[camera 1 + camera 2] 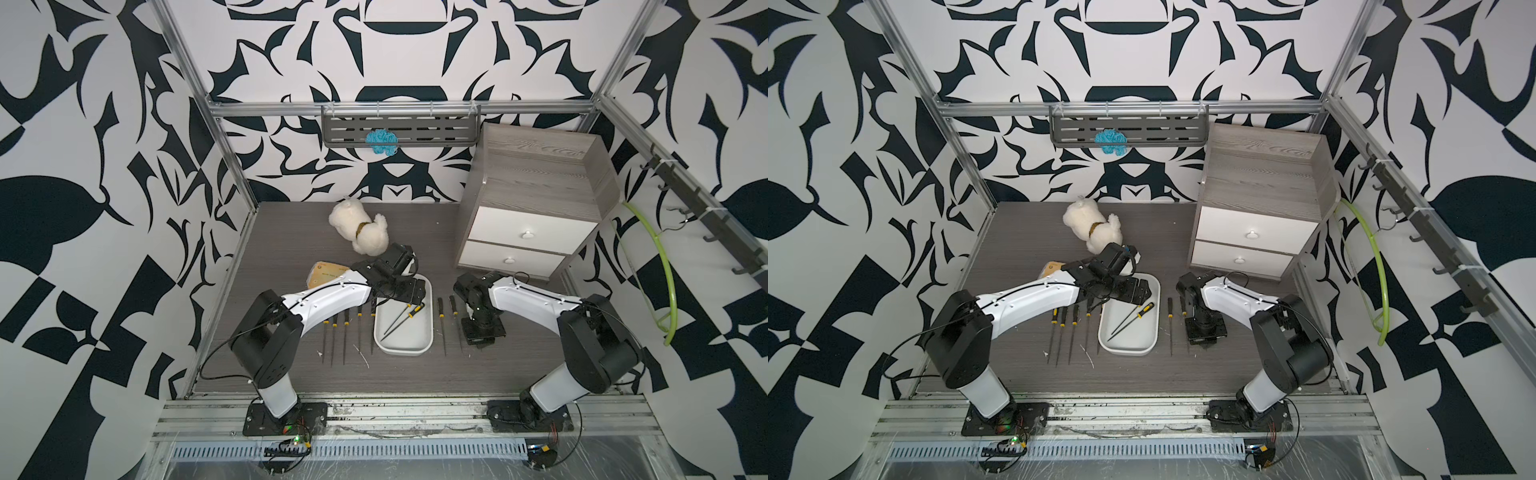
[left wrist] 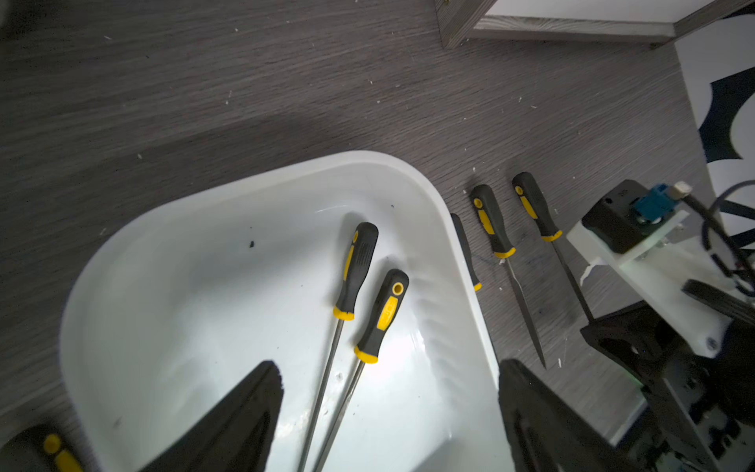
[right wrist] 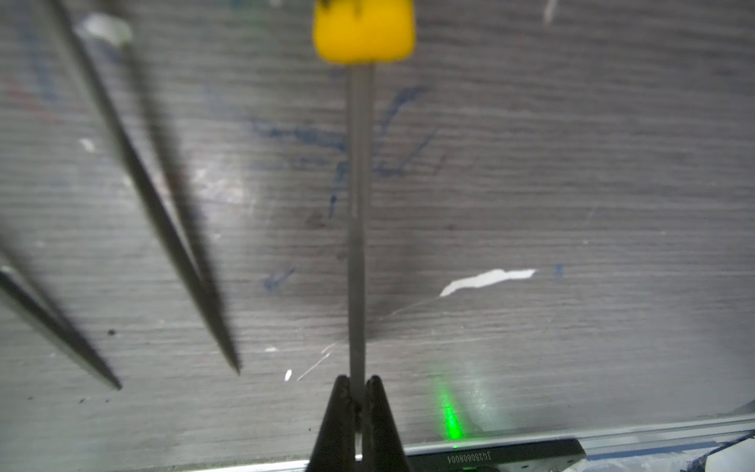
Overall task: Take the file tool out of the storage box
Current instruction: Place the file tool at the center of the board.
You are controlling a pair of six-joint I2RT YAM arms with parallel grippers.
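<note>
Left wrist view looks straight down between the left gripper's [image 2: 388, 366] two black fingers, which stand wide apart with nothing held. Below them is the shallow white plastic storage box [image 2: 359, 157] with rounded corners. Two slim steel file tools with black-and-yellow handles lie loose on its floor. The outer file [image 2: 382, 316] lies close to the box's long wall, and the inner file [image 2: 354, 271] lies just beside it. Their thin shafts draw together toward the tips.

We judge that closeness to be the main hazard. Fingers closing here could catch both shafts, or nip one and drag the other along. A grip on a bare shaft could also let the heavier handle swing down. One finger [image 2: 543, 412] seems to hang over the box's wall. If it comes down on the rim, the light box could be shoved or tipped into the row of spare files [image 1: 345, 328] on the dark wood-grain tabletop [image 1: 291, 249].

Right wrist view shows the right gripper [image 3: 358, 382] low over the table with its fingers pressed together. A grey file shaft [image 3: 359, 204] runs up to their tips. We cannot tell whether they pinch it.
</note>
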